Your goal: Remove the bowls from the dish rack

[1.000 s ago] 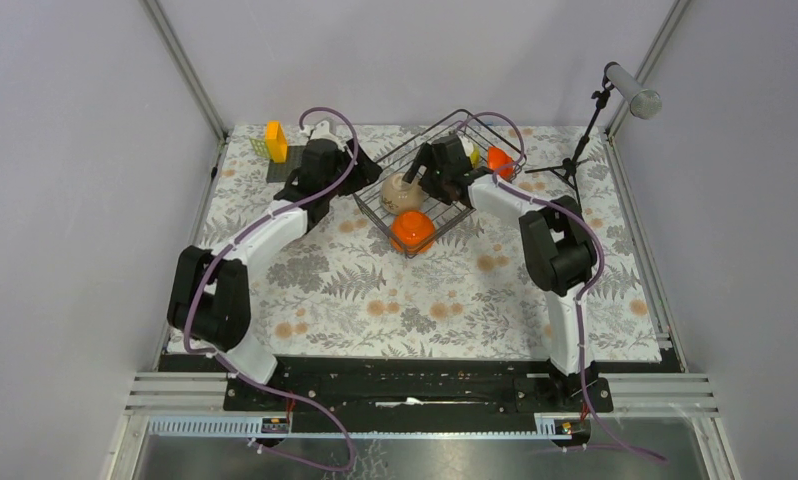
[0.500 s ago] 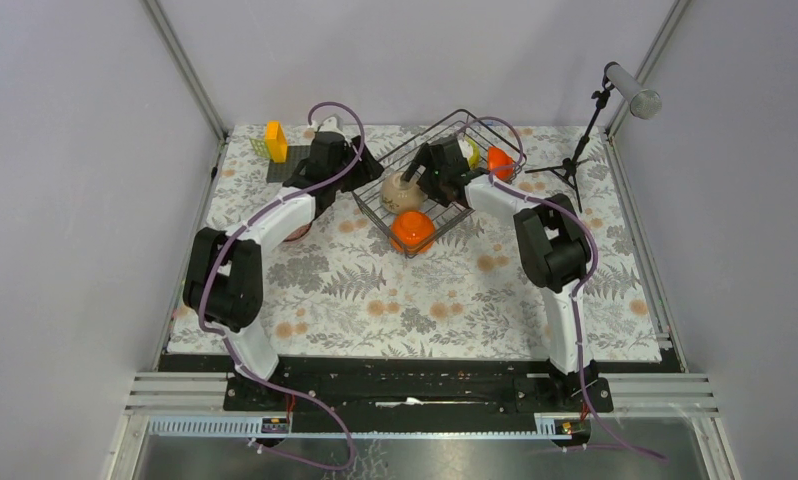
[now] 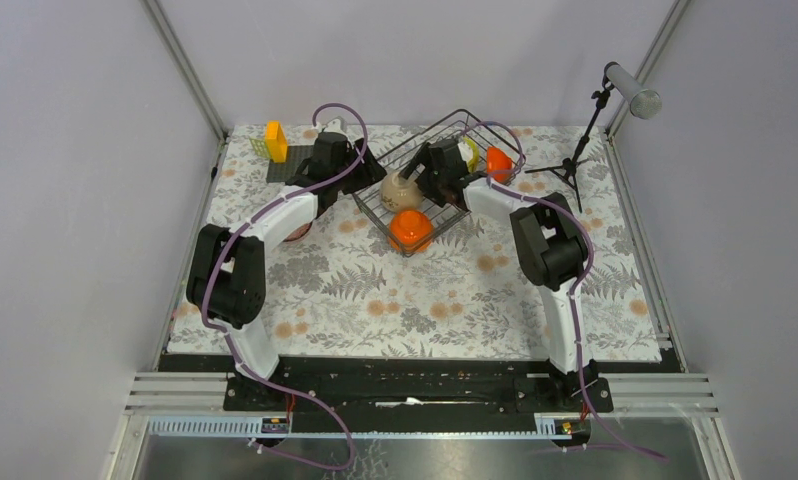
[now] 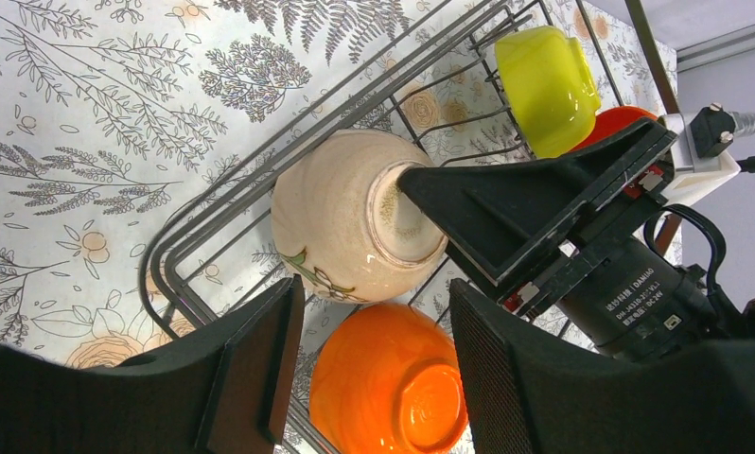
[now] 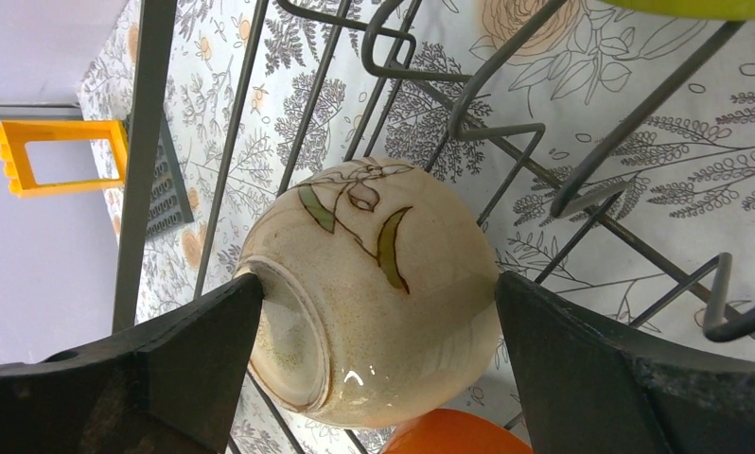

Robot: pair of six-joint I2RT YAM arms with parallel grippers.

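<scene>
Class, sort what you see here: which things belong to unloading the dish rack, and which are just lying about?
Belonging to the job: dish rack, beige bowl, near orange bowl, far orange bowl, yellow-green bowl.
Lying about: yellow block, dark square plate, microphone stand.

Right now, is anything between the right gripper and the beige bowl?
Nothing visible. The right gripper is open, its fingers straddling the beige bowl, one at its foot, one at its side. The rack wires run under and behind the bowl, not in the gap. The orange bowl sits close beside it.
</scene>
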